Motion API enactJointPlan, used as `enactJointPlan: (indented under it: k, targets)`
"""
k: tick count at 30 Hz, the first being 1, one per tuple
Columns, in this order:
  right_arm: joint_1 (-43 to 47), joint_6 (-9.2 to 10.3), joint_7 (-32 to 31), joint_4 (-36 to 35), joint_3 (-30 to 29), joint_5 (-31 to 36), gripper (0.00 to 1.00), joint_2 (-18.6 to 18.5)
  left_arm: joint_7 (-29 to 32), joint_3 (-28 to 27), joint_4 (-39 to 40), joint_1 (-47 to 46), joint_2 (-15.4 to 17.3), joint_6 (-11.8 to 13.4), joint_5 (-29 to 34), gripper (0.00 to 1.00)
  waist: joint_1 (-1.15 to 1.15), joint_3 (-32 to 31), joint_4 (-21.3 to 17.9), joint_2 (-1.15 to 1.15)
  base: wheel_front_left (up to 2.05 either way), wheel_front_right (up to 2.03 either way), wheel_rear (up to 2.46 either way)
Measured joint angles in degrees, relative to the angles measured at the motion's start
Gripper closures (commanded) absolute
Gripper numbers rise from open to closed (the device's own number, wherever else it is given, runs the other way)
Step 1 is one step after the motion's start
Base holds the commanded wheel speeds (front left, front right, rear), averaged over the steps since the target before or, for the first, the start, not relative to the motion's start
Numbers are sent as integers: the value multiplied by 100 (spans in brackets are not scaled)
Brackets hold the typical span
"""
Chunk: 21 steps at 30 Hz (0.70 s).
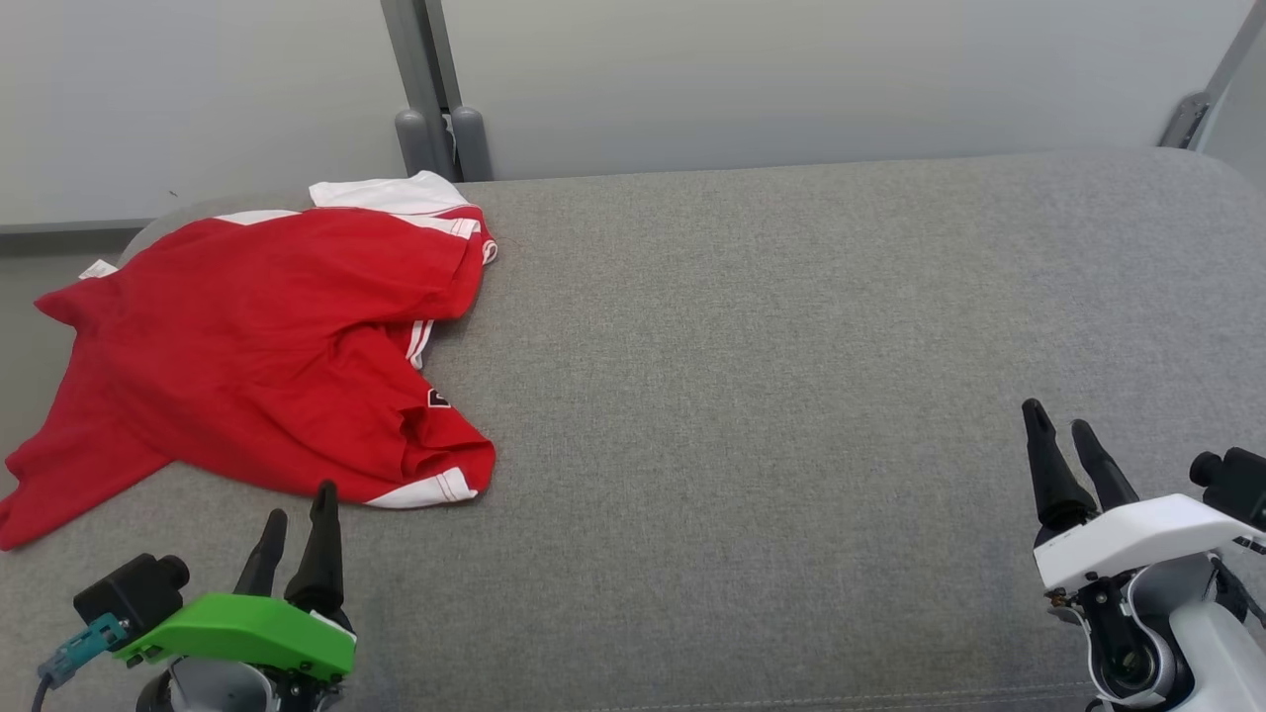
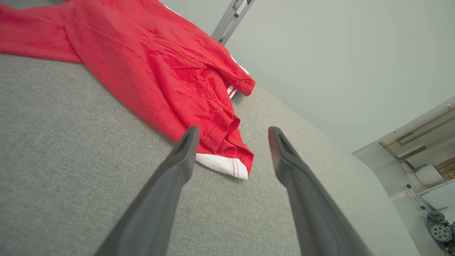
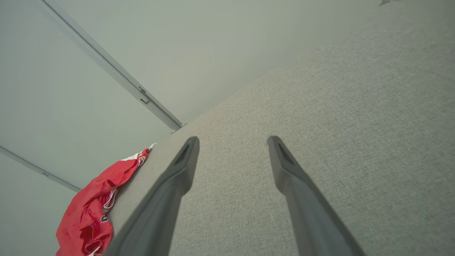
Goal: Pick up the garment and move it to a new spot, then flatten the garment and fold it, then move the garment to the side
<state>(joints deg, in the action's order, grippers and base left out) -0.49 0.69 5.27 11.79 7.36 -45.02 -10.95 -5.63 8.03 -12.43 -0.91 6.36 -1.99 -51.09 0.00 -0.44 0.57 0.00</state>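
Note:
The garment (image 1: 257, 356) is a red shirt with white trim, lying crumpled at the left end of the grey cushioned surface (image 1: 771, 396), partly draped over its left edge. My left gripper (image 1: 300, 502) stands open just short of the garment's white-hemmed near corner (image 2: 222, 164), with nothing between its fingers. My right gripper (image 1: 1058, 415) is open over bare fabric at the lower right, far from the garment. In the right wrist view the garment (image 3: 94, 209) shows at the lower left, beyond the open right gripper (image 3: 233, 142).
Pale wall panels rise behind the surface, with a grey metal post (image 1: 430, 99) at the back left and a bracket (image 1: 1192, 114) at the back right. The surface's rounded edges fall away at both ends. Shelving and equipment (image 2: 432, 174) stand off to one side.

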Motion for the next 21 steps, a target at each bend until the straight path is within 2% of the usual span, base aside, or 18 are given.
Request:
enactJointPlan:
  k: [21]
  targets:
    - [2,294,389,-101,156,1421,0,-271,-358,249,191,0,69,58,1541,0,0,-15,-9,0,0,0,0]
